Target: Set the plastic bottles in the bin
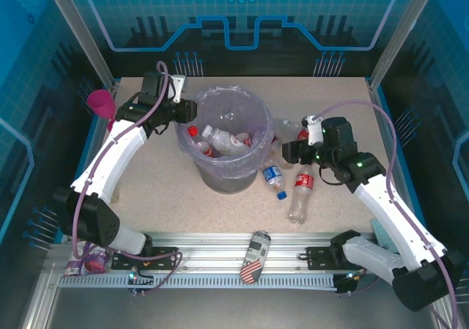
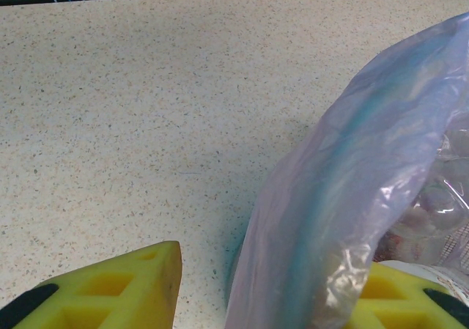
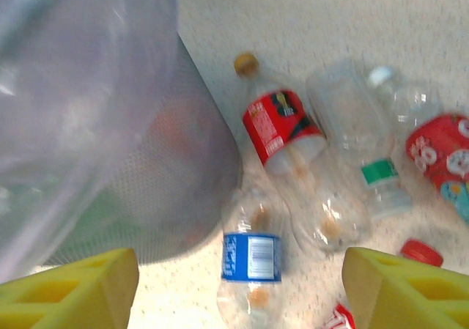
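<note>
Right hand point(image 3: 238, 289) over plastic bottles point(image 3: 282, 127)

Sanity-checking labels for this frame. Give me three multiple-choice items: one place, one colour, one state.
1. Where does the can lie? A on the near rail B far left corner C on the floor
2. Goblet colour? A green B pink C yellow
3. Right jaws? A shut on a bottle B shut, empty C open
Key: A, top view shows it across the rail; B, pink at the table's far-left edge; C, the yellow fingers sit wide apart, clamping nothing.
</note>
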Controlling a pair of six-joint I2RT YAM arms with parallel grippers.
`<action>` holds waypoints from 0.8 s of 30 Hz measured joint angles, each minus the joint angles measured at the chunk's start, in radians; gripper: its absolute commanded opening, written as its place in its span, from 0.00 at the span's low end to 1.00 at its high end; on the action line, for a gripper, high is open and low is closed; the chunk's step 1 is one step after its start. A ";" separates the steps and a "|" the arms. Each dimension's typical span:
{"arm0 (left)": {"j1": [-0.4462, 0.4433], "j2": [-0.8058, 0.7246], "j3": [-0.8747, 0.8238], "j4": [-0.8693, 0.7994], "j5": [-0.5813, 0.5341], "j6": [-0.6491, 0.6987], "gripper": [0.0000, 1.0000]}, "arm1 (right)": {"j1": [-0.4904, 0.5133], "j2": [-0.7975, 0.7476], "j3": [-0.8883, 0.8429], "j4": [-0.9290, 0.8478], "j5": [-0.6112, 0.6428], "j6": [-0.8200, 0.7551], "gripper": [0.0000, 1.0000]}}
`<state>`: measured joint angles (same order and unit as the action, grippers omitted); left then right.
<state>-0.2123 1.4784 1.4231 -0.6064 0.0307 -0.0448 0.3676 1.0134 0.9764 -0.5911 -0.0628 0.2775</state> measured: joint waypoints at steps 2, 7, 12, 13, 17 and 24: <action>0.000 0.000 0.000 0.000 0.000 0.000 0.46 | 0.010 0.027 -0.022 -0.020 0.010 0.001 0.70; 0.000 0.000 0.000 0.000 0.000 0.000 0.46 | 0.047 0.097 -0.145 -0.025 0.005 0.027 0.67; 0.000 0.000 0.000 0.001 0.000 0.000 0.46 | 0.069 0.197 -0.220 0.048 -0.022 0.061 0.68; 0.000 0.000 0.000 0.001 0.000 0.000 0.46 | 0.071 0.223 -0.226 0.071 -0.026 0.064 0.68; 0.000 0.000 0.000 0.001 0.000 0.000 0.46 | 0.085 0.319 -0.230 0.167 -0.047 0.082 0.74; 0.000 0.000 0.000 0.001 0.000 0.000 0.46 | 0.097 0.433 -0.231 0.267 -0.051 0.097 0.74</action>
<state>-0.2123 1.4784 1.4231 -0.6056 0.0307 -0.0448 0.4648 1.4460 0.7456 -0.3237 -0.1135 0.3748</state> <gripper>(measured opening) 0.459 0.749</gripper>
